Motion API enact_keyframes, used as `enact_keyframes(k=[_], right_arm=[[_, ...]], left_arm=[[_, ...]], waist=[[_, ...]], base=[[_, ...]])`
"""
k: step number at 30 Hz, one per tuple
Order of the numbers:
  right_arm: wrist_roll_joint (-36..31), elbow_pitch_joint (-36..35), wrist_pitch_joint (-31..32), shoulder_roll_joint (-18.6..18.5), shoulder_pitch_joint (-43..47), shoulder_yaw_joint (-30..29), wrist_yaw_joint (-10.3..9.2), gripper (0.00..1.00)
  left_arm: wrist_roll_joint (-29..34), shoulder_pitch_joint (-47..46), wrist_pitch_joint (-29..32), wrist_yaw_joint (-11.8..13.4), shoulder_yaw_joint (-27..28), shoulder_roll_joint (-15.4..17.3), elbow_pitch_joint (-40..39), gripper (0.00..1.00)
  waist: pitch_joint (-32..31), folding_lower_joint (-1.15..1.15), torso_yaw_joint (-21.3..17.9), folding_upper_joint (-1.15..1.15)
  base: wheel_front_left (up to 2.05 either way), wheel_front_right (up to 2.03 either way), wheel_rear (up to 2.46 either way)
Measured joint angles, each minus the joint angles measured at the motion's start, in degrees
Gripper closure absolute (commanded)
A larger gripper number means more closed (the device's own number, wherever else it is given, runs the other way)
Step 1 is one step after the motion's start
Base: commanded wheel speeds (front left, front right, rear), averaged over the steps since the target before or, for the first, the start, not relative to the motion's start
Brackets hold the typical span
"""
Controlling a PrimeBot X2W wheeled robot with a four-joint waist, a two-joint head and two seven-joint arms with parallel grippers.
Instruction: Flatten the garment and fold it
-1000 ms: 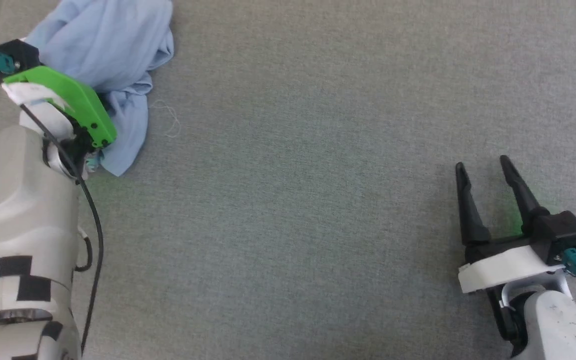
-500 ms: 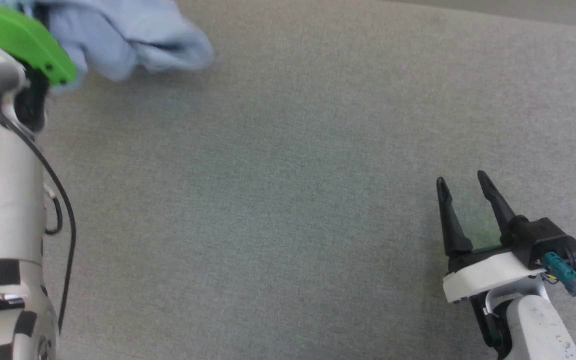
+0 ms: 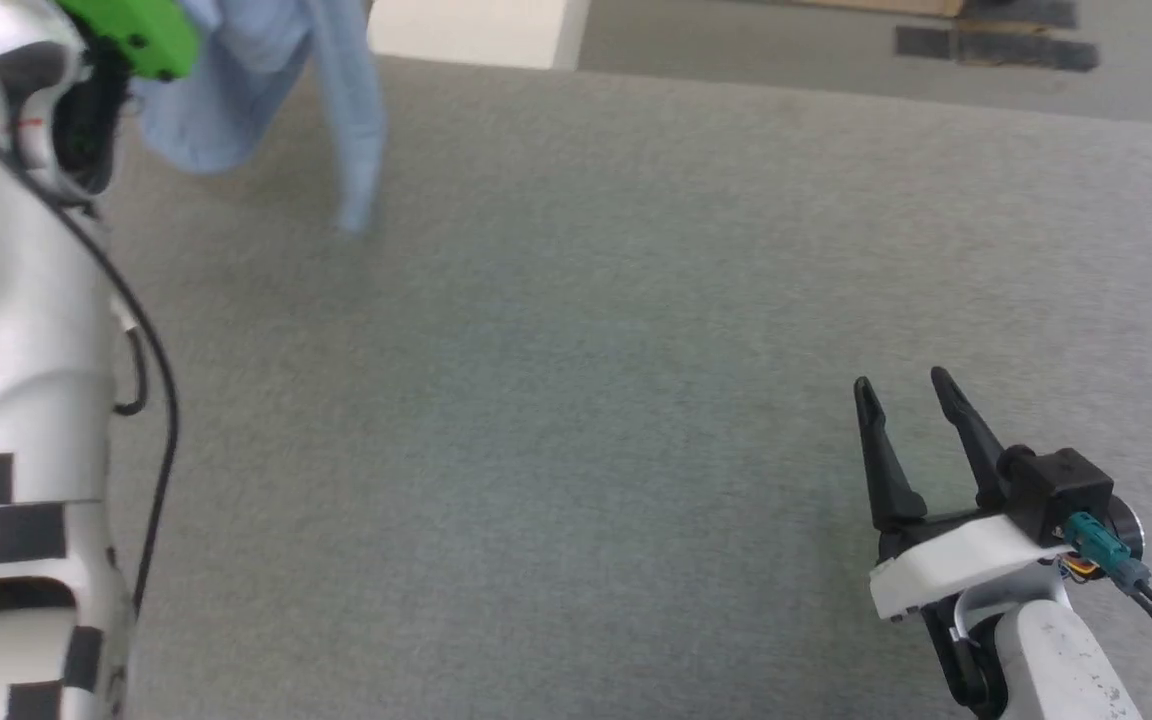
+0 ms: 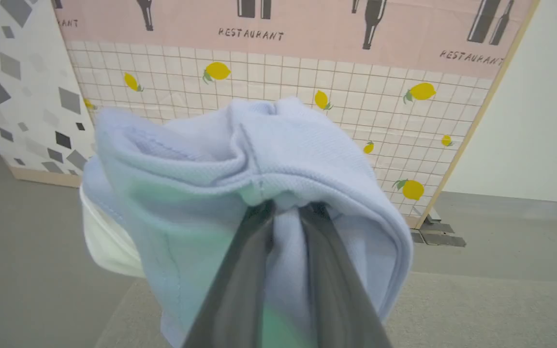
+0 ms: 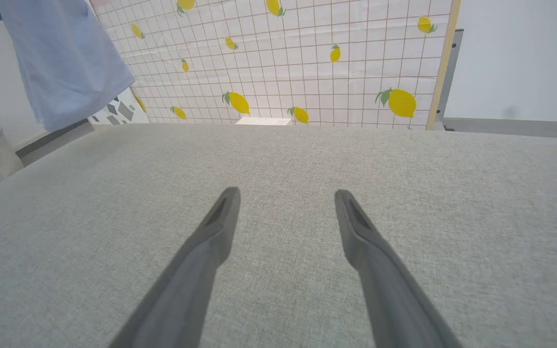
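The light blue T-shirt point(image 3: 256, 90) has lifted off the grey table point(image 3: 576, 400) since 1 second ago. It dangles above the table's far left, pinched in the left gripper point(image 4: 285, 211), probably so it hangs loose. The right gripper point(image 3: 904, 395) waits spread and empty over the table's near right. Behind the table, a backdrop point(image 4: 251, 34) reads "RESTAURANT".

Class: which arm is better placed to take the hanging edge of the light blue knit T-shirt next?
Probably right: the right tool is open and free, while the left tool is shut on the light blue knit T-shirt.

Staged lab, printed restaurant backdrop panel point(image 4: 404, 116)
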Motion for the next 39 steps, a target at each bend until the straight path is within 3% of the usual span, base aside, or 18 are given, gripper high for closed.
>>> enact_keyframes(k=[13, 19, 32, 39], right_arm=[[1.55, 0.47, -0.01, -0.03, 0.72, 0.07, 0.0, 0.0], [1.56, 0.43, -0.01, -0.04, 1.62, -0.42, 0.0, 0.0], [1.49, 0.31, -0.01, -0.04, 1.88, -0.37, 0.0, 0.0], [1.6, 0.26, -0.01, -0.04, 1.88, -0.48, 0.0, 0.0]], left_arm=[[-3.69, -0.83, 5.81, -0.57, -9.94, -5.34, -6.42, 1.0], [-4.17, 4.93, 8.13, -0.58, -15.69, -6.48, -5.87, 1.0], [-5.47, 21.41, 12.98, -0.59, -28.93, -8.29, 9.01, 1.0], [-10.04, 22.83, 17.79, -0.58, -31.1, -9.25, 12.56, 1.0]], waist=[[-4.82, 0.0, -8.58, 0.0], [-6.17, 0.0, -11.38, 0.0], [-5.6, -0.01, -12.08, 0.0], [-4.82, 0.0, -11.76, 0.0]], base=[[0.0, 0.0, 0.0], [0.0, 0.0, 0.0], [0.0, 0.0, 0.0], [0.0, 0.0, 0.0]])
